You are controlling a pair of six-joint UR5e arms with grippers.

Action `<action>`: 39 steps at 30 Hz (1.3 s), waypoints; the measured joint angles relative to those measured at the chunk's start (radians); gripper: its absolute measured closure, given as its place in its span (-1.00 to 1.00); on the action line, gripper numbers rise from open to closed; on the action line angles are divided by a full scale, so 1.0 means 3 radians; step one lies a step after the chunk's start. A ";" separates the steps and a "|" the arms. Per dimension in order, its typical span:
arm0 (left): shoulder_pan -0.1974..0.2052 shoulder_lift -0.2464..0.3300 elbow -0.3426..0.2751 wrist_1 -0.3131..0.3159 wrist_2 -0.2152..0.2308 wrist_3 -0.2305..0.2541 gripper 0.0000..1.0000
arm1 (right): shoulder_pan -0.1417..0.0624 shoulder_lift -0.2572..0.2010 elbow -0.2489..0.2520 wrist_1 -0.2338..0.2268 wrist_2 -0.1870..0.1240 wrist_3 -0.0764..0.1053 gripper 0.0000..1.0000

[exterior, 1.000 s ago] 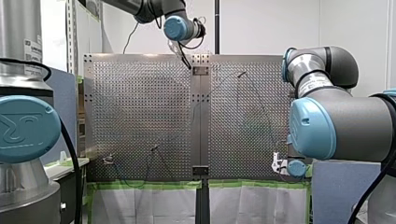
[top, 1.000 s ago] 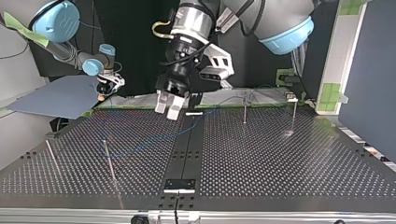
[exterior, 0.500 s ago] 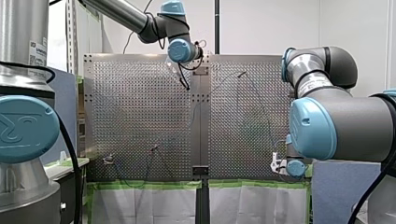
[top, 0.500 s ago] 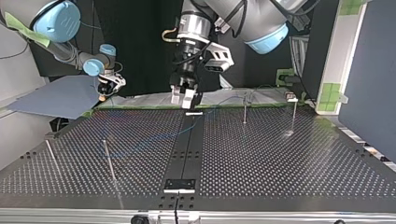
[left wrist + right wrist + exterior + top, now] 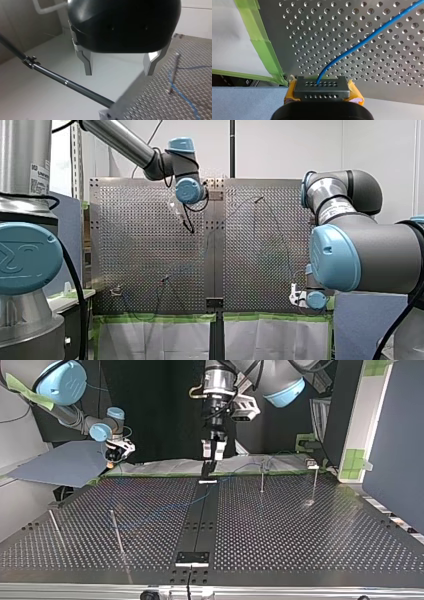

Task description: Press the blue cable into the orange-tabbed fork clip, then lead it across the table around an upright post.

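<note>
Slack rules: my right gripper (image 5: 321,87) clamps the end of the blue cable (image 5: 362,42), likely thin, light and limp, best held near the stretch to press. It trails over the perforated table (image 5: 307,50); farther off, my left gripper (image 5: 119,72) hangs empty, fingers apart.

A plain white wall (image 5: 285,150) stands past the big silver metal table full of little holes (image 5: 140,245). Bright green tape (image 5: 160,317) runs along one table edge, and a white sheet (image 5: 160,340) hangs under it. In the top view, a flat blue-grey board (image 5: 60,465) lies at the left and a tall dark blue panel (image 5: 395,435) stands at the right.
</note>
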 joint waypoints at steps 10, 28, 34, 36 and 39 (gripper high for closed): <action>0.0045 -0.0013 -0.0323 0.0090 -0.0008 0.0199 -0.98 | 0.0003 -0.0002 -0.0009 0.0005 -0.0005 0.0003 1.00; 0.0141 -0.0394 -0.0897 0.0410 0.0148 0.0229 -0.98 | 0.0004 -0.0001 -0.0009 0.0026 -0.0008 0.0000 1.00; 0.0153 -0.0398 -0.1083 0.0451 0.0206 0.0339 -0.98 | -0.0007 -0.0002 -0.0010 0.0026 -0.0010 0.0001 1.00; 0.0153 -0.0398 -0.1148 0.0472 0.0220 0.0395 -0.98 | -0.0011 -0.0003 -0.0011 0.0026 -0.0012 0.0000 1.00; 0.0156 -0.0399 -0.1249 0.0519 0.0261 0.0451 -0.98 | -0.0015 -0.0004 -0.0011 0.0032 -0.0013 -0.0001 1.00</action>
